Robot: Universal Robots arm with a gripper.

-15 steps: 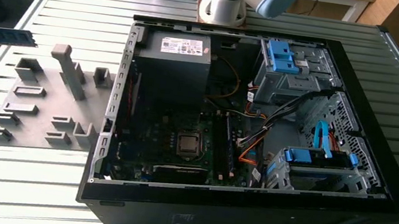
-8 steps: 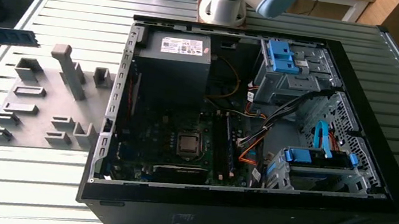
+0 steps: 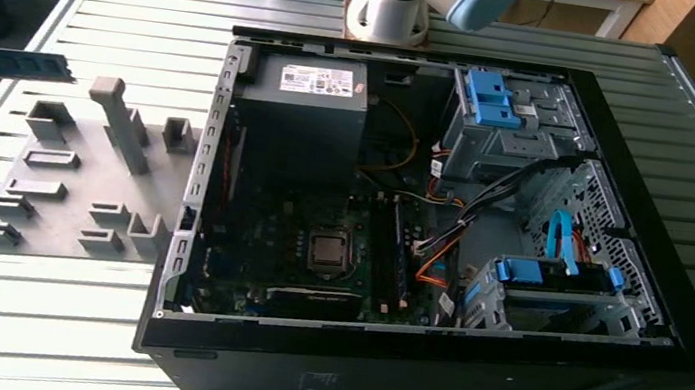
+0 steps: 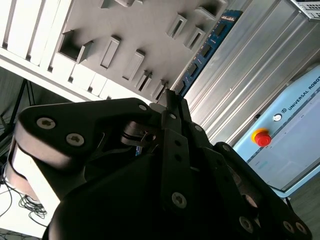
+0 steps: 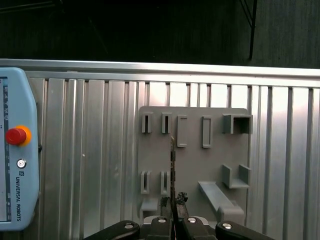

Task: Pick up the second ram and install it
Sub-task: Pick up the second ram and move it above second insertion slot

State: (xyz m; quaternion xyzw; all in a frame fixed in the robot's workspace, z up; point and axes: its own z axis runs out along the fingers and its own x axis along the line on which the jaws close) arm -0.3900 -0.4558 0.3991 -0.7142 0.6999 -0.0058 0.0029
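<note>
First wrist view showed my gripper (image 5: pixel 173 205) clamped on the second ram (image 5: pixel 172 165), clear of the grey holder plate (image 5: pixel 200 162); pickup seemed done, and installing would need square slot alignment.

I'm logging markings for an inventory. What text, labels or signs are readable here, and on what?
Pendant: one line of lettering, the maker's name, near its red button.
Power supply sticker: print too small to read.
Ram in the claw: no legible marking.
</note>
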